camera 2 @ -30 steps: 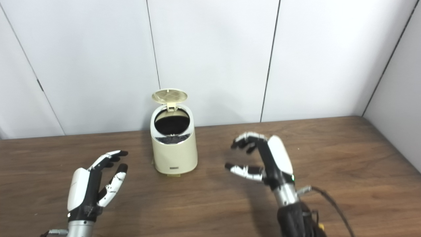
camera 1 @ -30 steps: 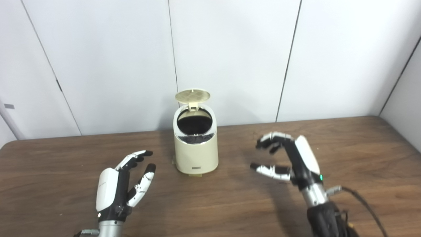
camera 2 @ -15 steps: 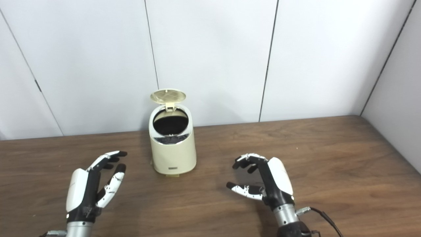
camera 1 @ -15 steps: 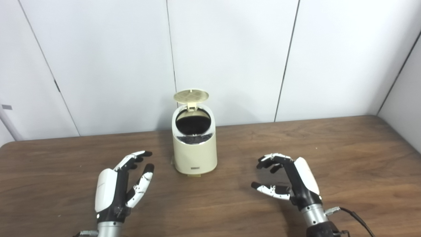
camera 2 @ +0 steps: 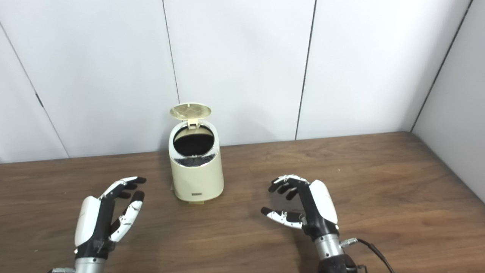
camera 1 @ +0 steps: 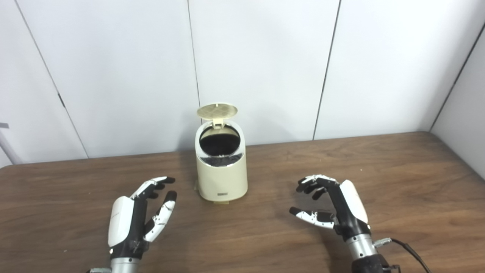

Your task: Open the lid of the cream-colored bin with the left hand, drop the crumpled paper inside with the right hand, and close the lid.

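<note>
The cream-colored bin (camera 1: 221,178) stands at the middle back of the wooden table, its round lid (camera 1: 217,110) tipped up on the rear hinge. The dark inside (camera 1: 219,140) shows through the mouth; no crumpled paper is visible anywhere. My left hand (camera 1: 137,216) hovers at the front left, open, fingers spread and pointing toward the bin, well short of it. My right hand (camera 1: 335,206) hovers at the front right, open, fingers curved with nothing between them, a hand's width or more from the bin.
The brown table (camera 1: 409,178) reaches to white wall panels (camera 1: 265,57) at the back, with the bin close to them. A black cable (camera 1: 411,252) trails from my right wrist. The table's right edge runs along a side wall.
My right hand has dropped. The left hand has barely moved. The camera has shifted slightly. The lid stays up.
</note>
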Motion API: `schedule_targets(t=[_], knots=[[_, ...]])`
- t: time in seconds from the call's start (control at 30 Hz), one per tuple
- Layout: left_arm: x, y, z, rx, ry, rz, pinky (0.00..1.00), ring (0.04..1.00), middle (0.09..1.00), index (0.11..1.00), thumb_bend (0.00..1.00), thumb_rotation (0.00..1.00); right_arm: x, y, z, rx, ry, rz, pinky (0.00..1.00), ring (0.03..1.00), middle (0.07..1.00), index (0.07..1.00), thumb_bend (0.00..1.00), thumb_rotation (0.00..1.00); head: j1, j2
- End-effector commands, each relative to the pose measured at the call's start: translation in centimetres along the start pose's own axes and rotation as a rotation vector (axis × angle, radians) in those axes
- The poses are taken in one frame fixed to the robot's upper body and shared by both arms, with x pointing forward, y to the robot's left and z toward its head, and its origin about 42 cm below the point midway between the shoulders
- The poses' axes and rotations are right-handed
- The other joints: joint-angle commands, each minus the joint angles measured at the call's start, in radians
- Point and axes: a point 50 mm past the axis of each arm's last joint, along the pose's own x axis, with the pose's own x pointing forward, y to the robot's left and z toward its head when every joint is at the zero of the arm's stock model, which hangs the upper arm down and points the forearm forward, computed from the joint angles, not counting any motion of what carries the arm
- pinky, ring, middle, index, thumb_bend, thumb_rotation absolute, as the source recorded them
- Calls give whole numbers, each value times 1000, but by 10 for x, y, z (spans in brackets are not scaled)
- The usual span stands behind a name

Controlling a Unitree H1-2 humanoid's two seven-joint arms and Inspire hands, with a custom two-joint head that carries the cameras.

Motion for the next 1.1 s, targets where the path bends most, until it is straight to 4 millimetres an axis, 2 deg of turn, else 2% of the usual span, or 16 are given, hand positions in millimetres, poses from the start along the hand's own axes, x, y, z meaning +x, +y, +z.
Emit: schedule_targets(t=[0.0,0.17,0.4,0.53,0.6,0.73,0.8,0.9,1.07], knots=[[-28,-4,-17,0,63,-35,616,721,762,734,430,862,-7,8,-6,19,-6,-20,459,584,659,496,483,150,4,-3],[-24,4,-19,-18,37,-7,638,740,773,740,429,861,-5,14,-8,31,-15,-44,477,600,664,496,483,152,26,-14],[4,36,0,41,-76,62,626,738,773,754,418,859,-7,22,-5,24,-28,-53,452,581,660,496,484,147,47,-22],[28,58,15,67,-117,87,653,764,798,775,483,927,-7,25,-3,24,-19,-51,474,600,672,496,484,148,51,-27],[39,68,22,66,-139,95,656,769,802,773,505,929,-7,26,-3,25,-17,-49,490,615,676,496,485,149,52,-28],[66,88,41,95,-195,111,676,779,804,786,488,955,-6,30,-4,38,-11,-54,473,599,673,496,486,148,59,-34],[78,97,50,100,-211,112,678,779,800,786,497,971,-6,31,-4,44,-8,-52,434,559,661,496,486,147,60,-35],[95,108,64,113,-234,99,664,781,802,787,538,937,-5,34,-5,48,-5,-38,438,565,657,496,486,147,57,-41],[122,120,86,174,-292,67,680,795,816,799,548,897,-4,36,-7,64,12,-35,468,591,655,496,487,147,64,-46]])
